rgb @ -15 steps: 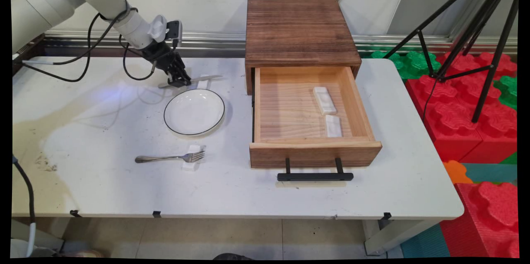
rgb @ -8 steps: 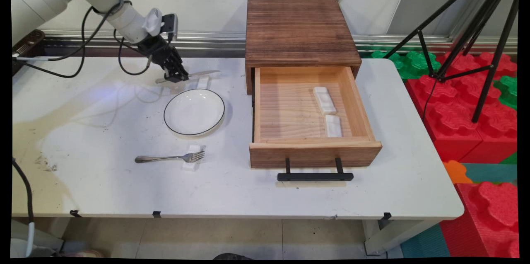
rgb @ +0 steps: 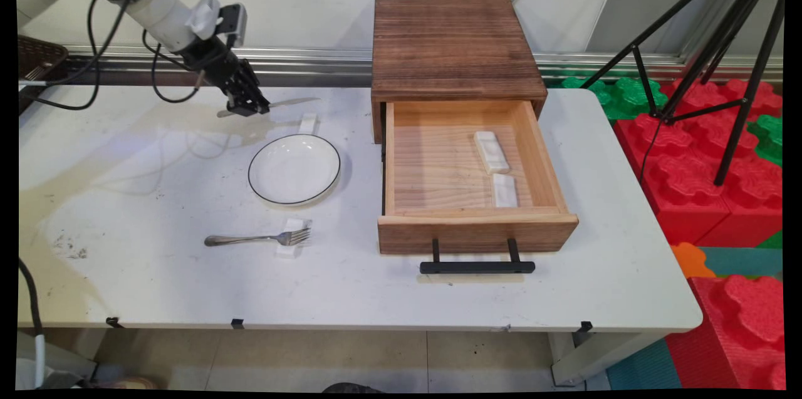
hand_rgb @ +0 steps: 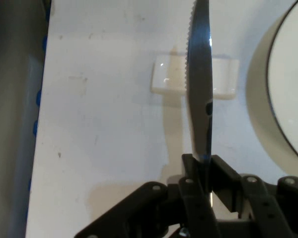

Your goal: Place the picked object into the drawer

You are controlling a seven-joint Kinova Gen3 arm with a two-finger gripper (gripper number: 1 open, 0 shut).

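Observation:
My gripper (rgb: 247, 108) is shut on a steel table knife (rgb: 289, 101) and holds it off the table at the back left. In the hand view the knife (hand_rgb: 199, 94) stands edge-on, pinched between the fingers (hand_rgb: 223, 174), its serrated blade running up the picture. Below the blade lies a small white cutlery rest (rgb: 307, 123), also seen under the blade in the hand view as the rest (hand_rgb: 169, 77). A white plate (rgb: 294, 168) with a dark rim sits just nearer on the table, and its edge shows as the plate (hand_rgb: 280, 94) at the right.
A fork (rgb: 257, 238) lies with its tines on a second white rest (rgb: 291, 241) near the front. A wooden box (rgb: 452, 48) stands at the back with its drawer (rgb: 470, 233) pulled out, two white rests (rgb: 490, 151) inside. A tripod (rgb: 720, 42) and foam blocks (rgb: 714, 155) are right of the table.
The gripper has risen and drawn back to the left with the knife, lifting the blade off the white rest it lay on a second ago.

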